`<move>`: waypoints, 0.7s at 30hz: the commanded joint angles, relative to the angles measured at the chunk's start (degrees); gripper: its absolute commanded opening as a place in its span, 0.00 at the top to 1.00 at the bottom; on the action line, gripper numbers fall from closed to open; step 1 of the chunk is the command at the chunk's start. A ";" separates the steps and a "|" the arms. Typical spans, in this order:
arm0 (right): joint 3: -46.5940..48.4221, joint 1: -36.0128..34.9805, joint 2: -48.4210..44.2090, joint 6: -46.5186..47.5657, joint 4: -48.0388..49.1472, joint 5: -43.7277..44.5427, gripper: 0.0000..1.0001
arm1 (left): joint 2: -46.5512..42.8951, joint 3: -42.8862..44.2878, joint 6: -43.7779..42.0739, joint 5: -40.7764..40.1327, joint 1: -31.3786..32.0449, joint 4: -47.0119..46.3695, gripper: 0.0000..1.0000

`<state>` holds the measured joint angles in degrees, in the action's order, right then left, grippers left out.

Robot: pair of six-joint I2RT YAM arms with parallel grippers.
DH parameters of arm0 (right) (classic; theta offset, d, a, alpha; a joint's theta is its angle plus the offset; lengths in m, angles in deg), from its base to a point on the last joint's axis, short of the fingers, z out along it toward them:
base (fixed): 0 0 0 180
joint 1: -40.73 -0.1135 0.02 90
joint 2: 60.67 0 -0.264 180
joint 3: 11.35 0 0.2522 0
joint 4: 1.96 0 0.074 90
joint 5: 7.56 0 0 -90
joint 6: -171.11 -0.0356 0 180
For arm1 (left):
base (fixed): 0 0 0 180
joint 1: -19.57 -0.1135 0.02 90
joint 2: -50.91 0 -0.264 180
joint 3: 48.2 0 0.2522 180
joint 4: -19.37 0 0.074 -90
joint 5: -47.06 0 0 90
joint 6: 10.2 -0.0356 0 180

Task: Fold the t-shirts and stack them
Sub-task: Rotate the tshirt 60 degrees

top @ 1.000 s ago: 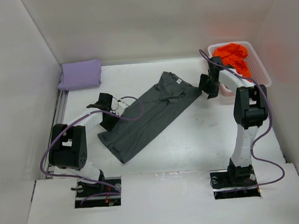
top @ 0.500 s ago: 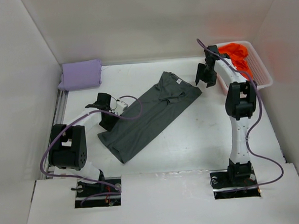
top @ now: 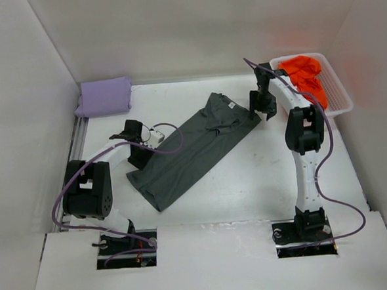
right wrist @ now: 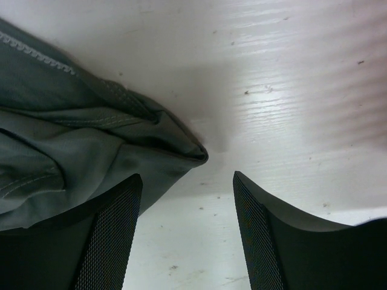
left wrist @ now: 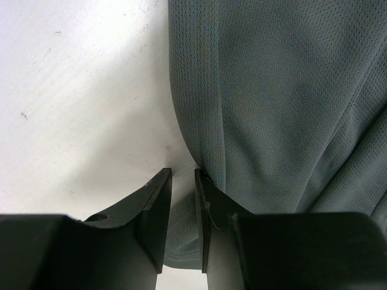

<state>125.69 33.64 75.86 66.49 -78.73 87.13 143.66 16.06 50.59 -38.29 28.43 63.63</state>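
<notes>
The dark grey t-shirt [top: 194, 151] lies folded lengthwise in a long diagonal strip across the middle of the table. My left gripper [top: 140, 160] sits low at its left edge. In the left wrist view the jaws [left wrist: 182, 173] stand almost together, with the hemmed grey fabric [left wrist: 272, 90] between them. My right gripper [top: 261, 111] hovers open over the strip's far right corner. That corner [right wrist: 181, 148] shows between the wide-spread fingers, untouched. The lavender t-shirt [top: 104, 96] lies folded at the back left. The orange t-shirt [top: 304, 72] is bunched in the basket.
A white mesh basket [top: 340, 100] stands at the back right, close behind the right arm. White walls close in the table on three sides. A metal rail [top: 80, 135] runs along the left edge. Purple cables loop off both arms.
My right gripper has moved only slightly, staying close to the grey shirt's right corner. The left gripper and the shirt have stayed put.
</notes>
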 commanded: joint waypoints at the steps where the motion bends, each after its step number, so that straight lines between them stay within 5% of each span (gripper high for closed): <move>1: 1.87 -0.95 0.49 1.52 -1.86 2.26 0.34 | 9.56 -6.20 -0.67 -0.69 -0.56 3.51 0.79; 21: 5.39 -0.07 4.00 4.42 0.69 4.89 0.34 | 9.91 -6.82 -0.93 -1.22 -1.09 3.51 0.79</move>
<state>128.54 33.23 77.54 69.71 -79.58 90.45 143.69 16.06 50.59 -38.01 28.21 63.61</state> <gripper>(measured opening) 0.654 0.211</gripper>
